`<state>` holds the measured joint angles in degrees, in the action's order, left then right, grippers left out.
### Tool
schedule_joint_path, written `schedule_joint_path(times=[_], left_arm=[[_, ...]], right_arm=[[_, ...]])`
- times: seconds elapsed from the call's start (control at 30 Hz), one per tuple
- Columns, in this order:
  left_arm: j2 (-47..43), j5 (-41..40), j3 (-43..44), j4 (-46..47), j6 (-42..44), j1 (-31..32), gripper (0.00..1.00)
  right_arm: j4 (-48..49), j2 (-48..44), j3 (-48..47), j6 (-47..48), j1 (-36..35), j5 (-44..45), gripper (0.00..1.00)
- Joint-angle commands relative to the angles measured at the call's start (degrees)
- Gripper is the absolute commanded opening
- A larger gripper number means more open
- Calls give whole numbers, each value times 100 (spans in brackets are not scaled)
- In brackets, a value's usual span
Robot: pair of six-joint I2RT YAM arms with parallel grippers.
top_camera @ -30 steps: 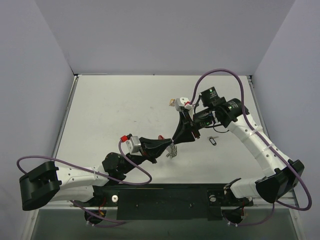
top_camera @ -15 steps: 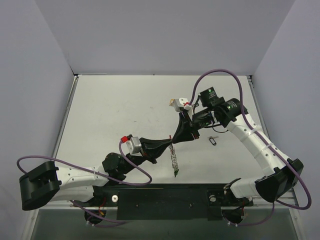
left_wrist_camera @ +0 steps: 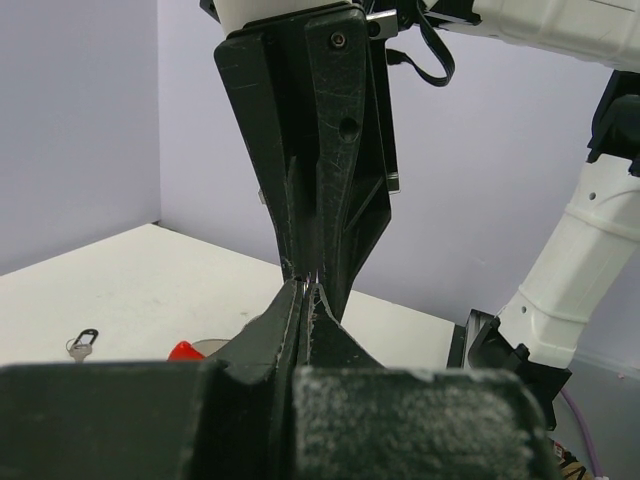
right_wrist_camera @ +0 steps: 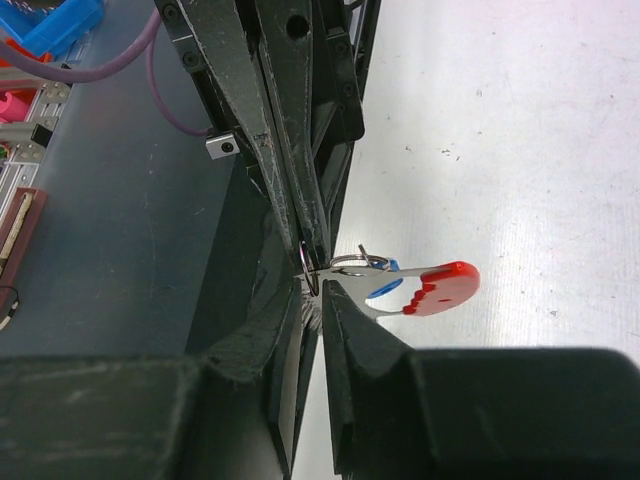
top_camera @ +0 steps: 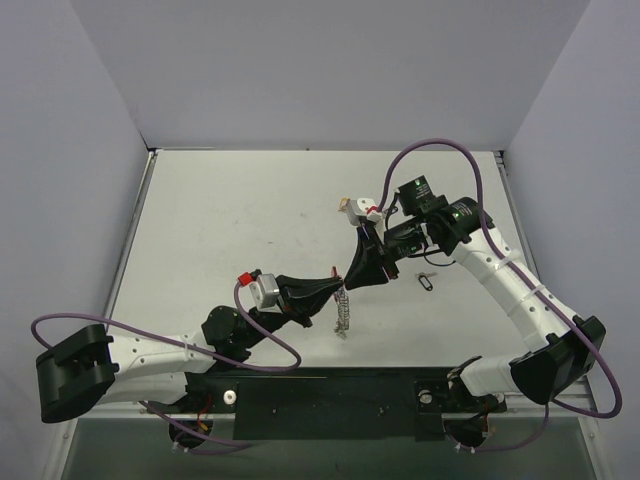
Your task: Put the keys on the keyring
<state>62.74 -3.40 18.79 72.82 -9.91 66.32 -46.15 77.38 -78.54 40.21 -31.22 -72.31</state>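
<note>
Left gripper: fingers pressed shut on thin metal keyring with red, white, blue tags, which dangles over mid bench, nearer the front edge. Right gripper: narrowed to a slit, tip-to-tip with it; keyring's metal ring between its fingertips. Black-headed silver key: lying towards right edge.

**No legible writing in any view**

No word, number or brand can be read. The red tag on the keyring shows a plain face in the right wrist view. A green spot on the black module near the tabletop's far right corner is too small to make out.
</note>
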Motion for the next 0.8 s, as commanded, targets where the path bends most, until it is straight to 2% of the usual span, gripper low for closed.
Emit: schedule_joint_path(times=[0.0,0.23,0.33,0.43,0.67,0.77], left_arm=[[-122,15,196,1841,51,56,0],[-78,15,204,1859,33,65,0],[-43,15,204,1868,33,65,0],[-16,15,196,1868,-2,65,0],[-42,-117,55,1518,-257,65,0],[-148,-178,2,1209,-423,56,1]], right_arm=[[-122,-4,-3,119,-33,-292,10],[-131,-4,-38,137,-33,-371,8],[-149,-4,-38,163,-33,-354,0],[-166,-22,-47,154,-33,-284,0],[-184,-83,-144,-311,-33,542,0],[-184,-118,-91,-338,-33,613,0]])
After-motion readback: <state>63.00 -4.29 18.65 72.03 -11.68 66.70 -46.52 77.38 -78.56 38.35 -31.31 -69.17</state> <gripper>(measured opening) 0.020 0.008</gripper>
